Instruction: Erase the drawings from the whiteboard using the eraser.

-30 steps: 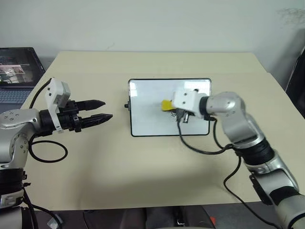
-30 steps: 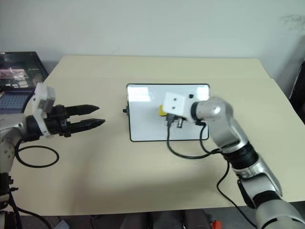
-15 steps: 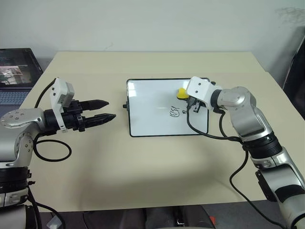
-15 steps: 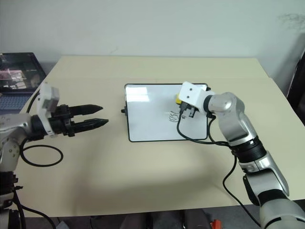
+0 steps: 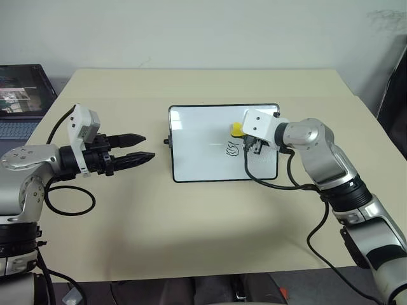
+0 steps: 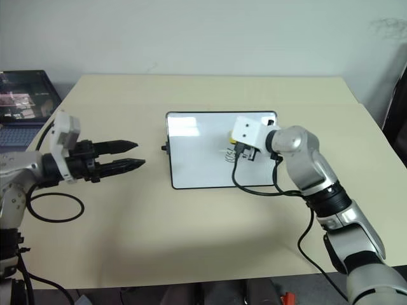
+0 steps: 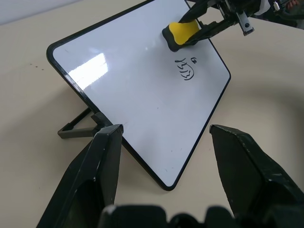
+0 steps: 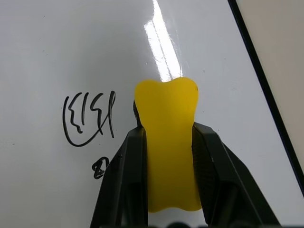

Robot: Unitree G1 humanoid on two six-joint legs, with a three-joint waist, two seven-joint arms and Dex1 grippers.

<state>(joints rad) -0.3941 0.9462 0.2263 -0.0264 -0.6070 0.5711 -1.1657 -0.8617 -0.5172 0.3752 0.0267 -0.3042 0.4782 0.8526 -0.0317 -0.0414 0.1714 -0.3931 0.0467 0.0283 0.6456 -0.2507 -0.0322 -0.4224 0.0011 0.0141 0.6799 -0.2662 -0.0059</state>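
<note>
At the centre of the frame the whiteboard [image 5: 224, 143] stands propped on the bench [image 5: 191, 222]. The right gripper [image 8: 167, 142] pinches the yellow eraser [image 8: 167, 142] between its fingers, pressed on or just above the board beside the drawings [image 8: 89, 121], which look untouched, so most of the wiping seems left. At left, the left gripper [image 5: 137, 147] hovers, fingers about half open and empty.

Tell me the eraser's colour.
Yellow; the eraser, clamped in the right gripper, shows best in the right wrist view.
</note>
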